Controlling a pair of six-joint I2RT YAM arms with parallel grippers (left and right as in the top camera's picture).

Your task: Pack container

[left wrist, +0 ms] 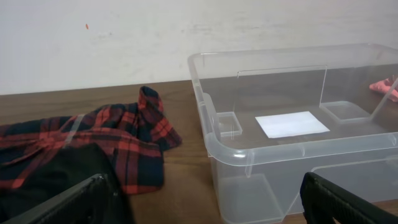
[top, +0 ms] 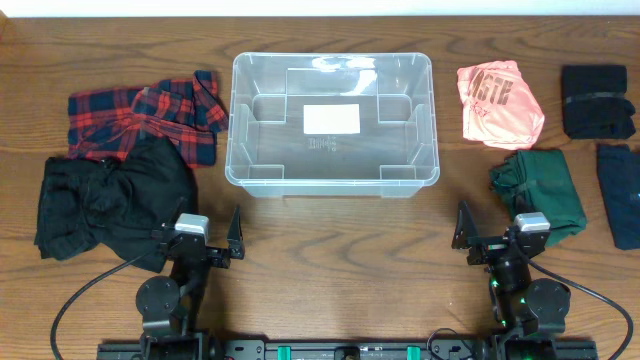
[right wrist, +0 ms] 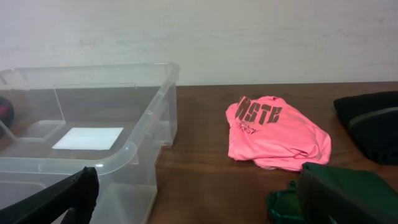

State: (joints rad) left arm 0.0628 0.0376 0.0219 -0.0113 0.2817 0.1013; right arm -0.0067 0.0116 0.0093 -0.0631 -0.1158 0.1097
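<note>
Dark brown wooden tabletop [top: 330, 270] fills the overhead view, and in the wrist views a pale wall stands behind it. At the bottom edge of the overhead frame the two arms sit well apart. The left gripper [left wrist: 205, 210] has its fingers spread wide and grasps nothing, and the right gripper [right wrist: 199, 205] is likewise released and empty. One finger of the left gripper is hard to pick out against the crumpled black garment [top: 110, 205] at lower left. At lower right a folded dark green garment [top: 540, 190] lies just beside the right arm, and in the right wrist view it blends with the dark finger in front of it. A dark navy cloth [top: 620, 195] is cut off by the right edge. The container, a clear rectangular plastic bin with rounded corners and a thick rim [top: 330, 186], stands upright in the middle of the table, between the two groups of clothes and apart from both grippers. Its inside shows only the moulded floor and a white rectangular label [top: 331, 119]. A red and navy plaid shirt [top: 140, 118] lies at upper left, close to the bin's wall. A crumpled pink T-shirt with dark lettering [top: 497, 103] and a folded black garment [top: 597, 102] lie at upper right.
</note>
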